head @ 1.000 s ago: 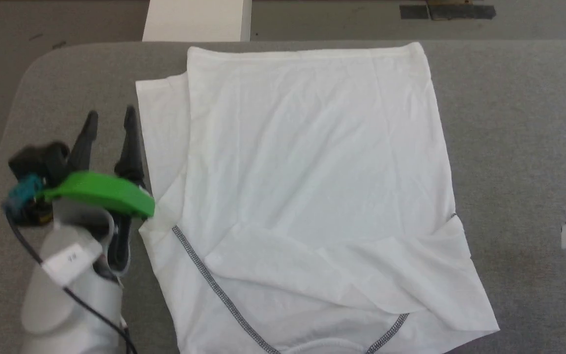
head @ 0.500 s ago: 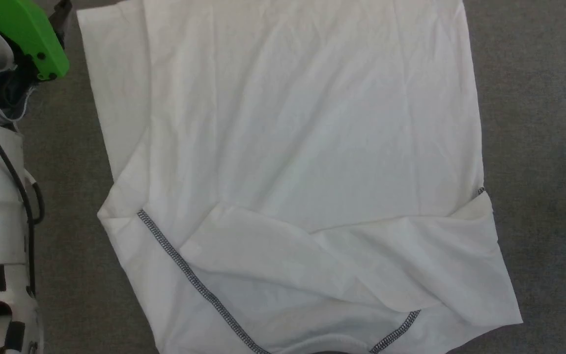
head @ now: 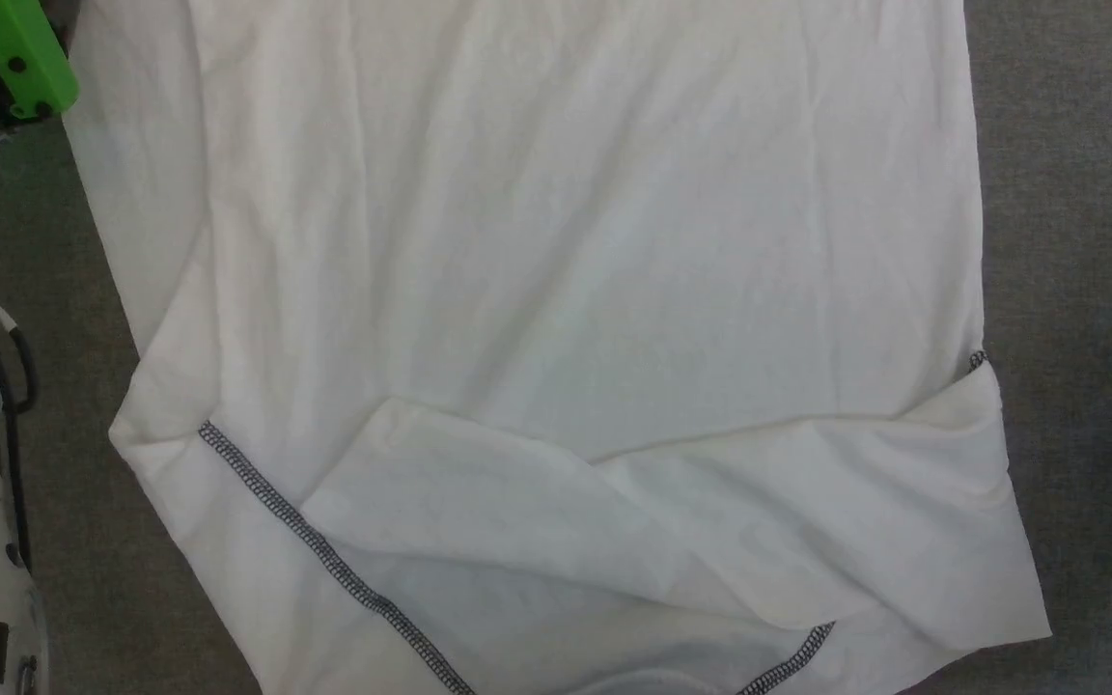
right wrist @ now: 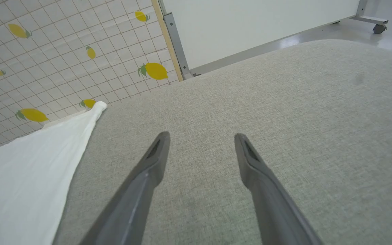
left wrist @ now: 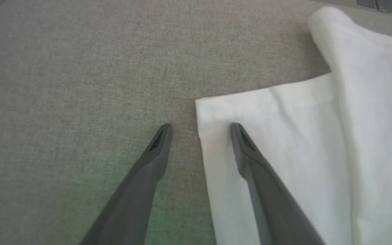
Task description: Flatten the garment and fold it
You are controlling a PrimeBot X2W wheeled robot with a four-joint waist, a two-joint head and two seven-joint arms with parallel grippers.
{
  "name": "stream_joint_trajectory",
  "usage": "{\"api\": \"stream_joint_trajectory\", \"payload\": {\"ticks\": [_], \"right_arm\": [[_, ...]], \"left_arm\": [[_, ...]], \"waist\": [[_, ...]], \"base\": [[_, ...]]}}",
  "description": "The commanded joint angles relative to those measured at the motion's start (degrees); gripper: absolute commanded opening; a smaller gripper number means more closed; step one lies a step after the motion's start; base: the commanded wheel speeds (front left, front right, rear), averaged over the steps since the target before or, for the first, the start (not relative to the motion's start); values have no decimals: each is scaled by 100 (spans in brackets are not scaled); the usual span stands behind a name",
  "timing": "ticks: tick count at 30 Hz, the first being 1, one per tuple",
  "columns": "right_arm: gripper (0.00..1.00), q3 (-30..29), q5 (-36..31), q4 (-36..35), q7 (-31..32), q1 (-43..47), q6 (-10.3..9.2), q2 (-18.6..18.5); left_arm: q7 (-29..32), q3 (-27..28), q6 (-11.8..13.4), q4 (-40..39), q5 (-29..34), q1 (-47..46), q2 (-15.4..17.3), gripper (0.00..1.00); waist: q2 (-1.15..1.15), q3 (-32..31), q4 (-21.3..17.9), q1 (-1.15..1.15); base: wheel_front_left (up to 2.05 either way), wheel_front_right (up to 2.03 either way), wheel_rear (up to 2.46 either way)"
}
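Observation:
The white garment (head: 556,290) lies spread on the grey table, with dark zigzag stitching (head: 324,555) running across its near part and a fold of cloth laid over it. In the left wrist view my left gripper (left wrist: 201,131) stands open at a far left corner of the garment (left wrist: 284,143): one finger over the cloth, the other over bare table. Its green-topped wrist (head: 11,48) shows at the head view's upper left. My right gripper (right wrist: 202,141) is open over bare table, to the right of the garment's edge (right wrist: 29,170).
The grey fabric table (head: 1077,193) shows on both sides of the garment. Beyond its far edge the right wrist view shows a lemon-patterned tiled wall (right wrist: 46,51), a white panel (right wrist: 250,23) on a wheeled frame and shiny floor.
The head camera has moved down and closer, so the garment looks larger and the white box and right gripper left the picture. My left gripper has moved toward the garment's far left corner.

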Motion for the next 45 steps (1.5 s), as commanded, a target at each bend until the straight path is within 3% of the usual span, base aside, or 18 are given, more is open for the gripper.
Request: {"api": "stream_joint_trajectory", "payload": {"ticks": [1,6,16,27,40,45], "right_arm": [[100,-24,24,-8,14,-96,-8,1],[100,-18,9,41,48,-135,-8,1],[100,46,1,341,-6,-61,-8,2],[100,28,62,759,-72,334,-8,2],[100,-2,132,939,-70,633,-8,2],[100,5,137,945,-46,676,-8,2]], "left_arm": [[38,-52,-122,99,-150,91,-155,0],[-203,18,-219,72,-294,158,-153,0],[-1518,984,96,294,-654,549,126,0],[-2308,2037,225,523,-1069,2014,548,0],[-2263,2667,390,-183,-1265,3473,745,0],[-2142,2683,276,-626,-1404,3549,751,0]], "waist": [[0,33,35,-1],[0,-64,112,-1],[0,-802,348,-1],[0,-1946,717,-1],[0,-2601,1001,-1],[0,-2706,1027,-1]], "base": [[0,0,0],[0,0,0],[0,0,0],[0,0,0],[0,0,0],[0,0,0]]}}
